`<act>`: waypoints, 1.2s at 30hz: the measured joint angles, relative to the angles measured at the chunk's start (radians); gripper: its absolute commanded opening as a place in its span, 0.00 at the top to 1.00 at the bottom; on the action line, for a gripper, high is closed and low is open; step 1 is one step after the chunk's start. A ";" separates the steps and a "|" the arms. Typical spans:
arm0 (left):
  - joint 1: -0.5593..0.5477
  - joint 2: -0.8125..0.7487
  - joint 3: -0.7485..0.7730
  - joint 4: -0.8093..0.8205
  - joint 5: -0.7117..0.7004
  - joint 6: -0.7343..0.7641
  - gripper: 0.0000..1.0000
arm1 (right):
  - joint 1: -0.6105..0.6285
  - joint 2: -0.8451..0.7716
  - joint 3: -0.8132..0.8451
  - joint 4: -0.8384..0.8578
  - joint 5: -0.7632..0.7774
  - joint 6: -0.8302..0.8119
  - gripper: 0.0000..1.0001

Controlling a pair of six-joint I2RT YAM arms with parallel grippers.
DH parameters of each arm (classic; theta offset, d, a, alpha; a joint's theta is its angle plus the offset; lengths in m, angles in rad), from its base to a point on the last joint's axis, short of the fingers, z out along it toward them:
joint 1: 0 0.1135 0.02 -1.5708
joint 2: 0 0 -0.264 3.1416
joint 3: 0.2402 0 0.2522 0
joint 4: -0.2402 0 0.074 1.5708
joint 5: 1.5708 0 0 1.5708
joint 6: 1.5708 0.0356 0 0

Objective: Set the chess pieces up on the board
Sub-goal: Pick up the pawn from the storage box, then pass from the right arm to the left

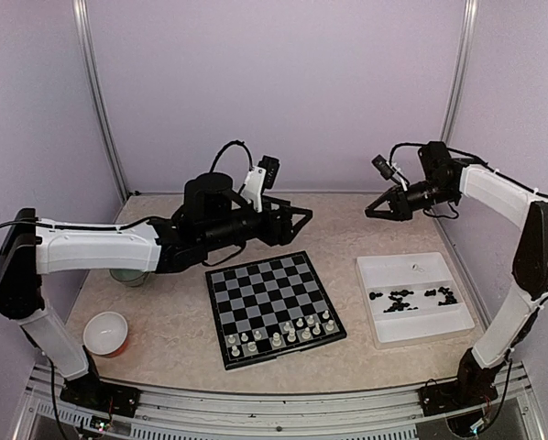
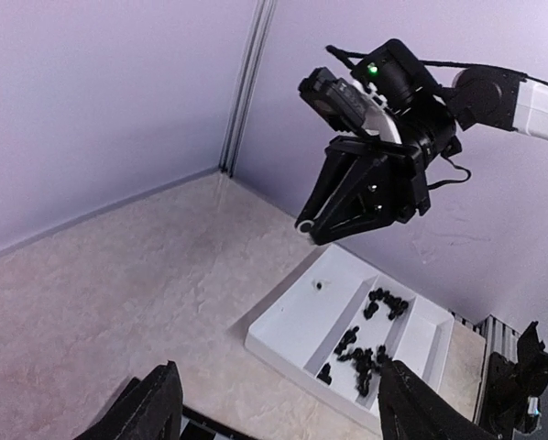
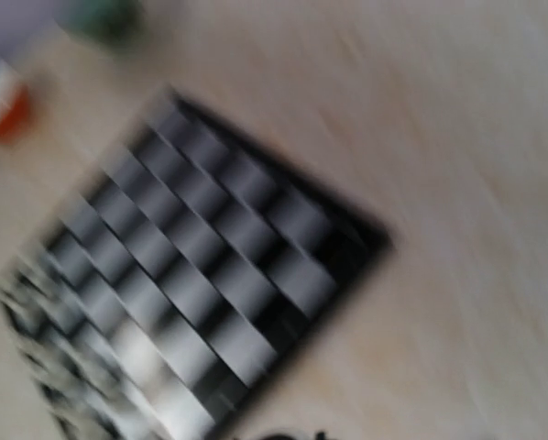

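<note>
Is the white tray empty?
No, black chess pieces lie in the tray, along with one cream-white piece.

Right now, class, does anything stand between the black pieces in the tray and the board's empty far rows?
Nothing visible does. The black pieces lie in the white tray; only bare table separates it from the board. The left pincer and right pincer hang farther back, off that path.
</note>
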 measured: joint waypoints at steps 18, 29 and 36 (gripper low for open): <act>-0.288 0.352 0.224 0.481 -0.533 0.576 0.37 | 0.013 -0.121 -0.347 1.005 -0.591 1.155 0.88; -0.315 0.452 0.364 0.502 -0.587 0.671 0.42 | 0.043 -0.148 -0.377 1.271 -0.611 1.376 0.86; -0.316 0.510 0.452 0.467 -0.630 0.687 0.49 | 0.049 -0.148 -0.391 1.323 -0.608 1.415 0.85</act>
